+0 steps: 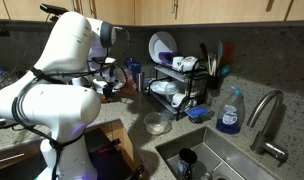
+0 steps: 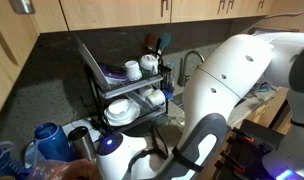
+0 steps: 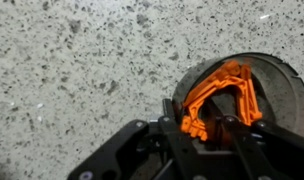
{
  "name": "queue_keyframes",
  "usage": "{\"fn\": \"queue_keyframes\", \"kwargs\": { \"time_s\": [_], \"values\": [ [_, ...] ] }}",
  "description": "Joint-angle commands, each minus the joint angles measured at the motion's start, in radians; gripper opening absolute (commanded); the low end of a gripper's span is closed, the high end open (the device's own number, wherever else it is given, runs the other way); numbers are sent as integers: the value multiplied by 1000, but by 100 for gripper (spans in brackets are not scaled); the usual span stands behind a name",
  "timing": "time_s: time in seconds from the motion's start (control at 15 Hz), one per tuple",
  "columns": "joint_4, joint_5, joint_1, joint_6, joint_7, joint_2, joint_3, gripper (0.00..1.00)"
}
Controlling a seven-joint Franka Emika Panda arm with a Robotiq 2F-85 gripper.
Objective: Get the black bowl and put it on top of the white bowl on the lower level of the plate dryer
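Sitting at the right of the wrist view, the black bowl (image 3: pixel 280 92) rests upright on the speckled counter (image 3: pixel 72 70). It is round, with a dark rim and a duller grey inside. An orange ribbed piece (image 3: pixel 227 95) arches across its mouth; I cannot tell whether it lies in the bowl or belongs to the tool. The gripper (image 3: pixel 204 125) enters from the lower edge, with its black fingers (image 3: pixel 175 112) right at the bowl's lower-left rim. The jaws look fairly narrow, but I cannot tell whether they clamp the rim.

In an exterior view the white arm (image 1: pixel 57 95) fills the left foreground. The gripper (image 1: pixel 109 83) hangs low over the counter at mid-frame, left of the rack (image 1: pixel 199 80). The black bowl beneath it is too small and dark to make out in this view. A pale bowl (image 1: pixel 157 124) stands at lower centre and the sink (image 1: pixel 227 158) lies at lower right, with a tap (image 1: pixel 267 115) and a blue bottle (image 1: pixel 229 112) beside it. Farther back, the white bowl (image 1: pixel 164 90) sits on the rack's lower tier, well apart from the black bowl. An upright plate (image 1: pixel 160 47) stands on the tier above.

In an exterior view blue bottles (image 2: pixel 47 135) crowd the lower left and the arm (image 2: pixel 232 90) covers the right half, hiding the gripper and the black bowl. Only this view shows the rack (image 2: pixel 92 70) from its other side, with the white bowl (image 2: pixel 120 112) on the lower tier and a cup (image 2: pixel 132 69) above.
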Motion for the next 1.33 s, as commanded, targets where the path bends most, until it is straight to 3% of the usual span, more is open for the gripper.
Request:
{"fn": "queue_keyframes", "kwargs": {
  "time_s": [0.0, 1.27],
  "values": [
    [-24, 1, -1, -38, 16, -47, -4, 10],
    [-98, 17, -62, -12, 14, -109, 2, 10]
  ]
}}
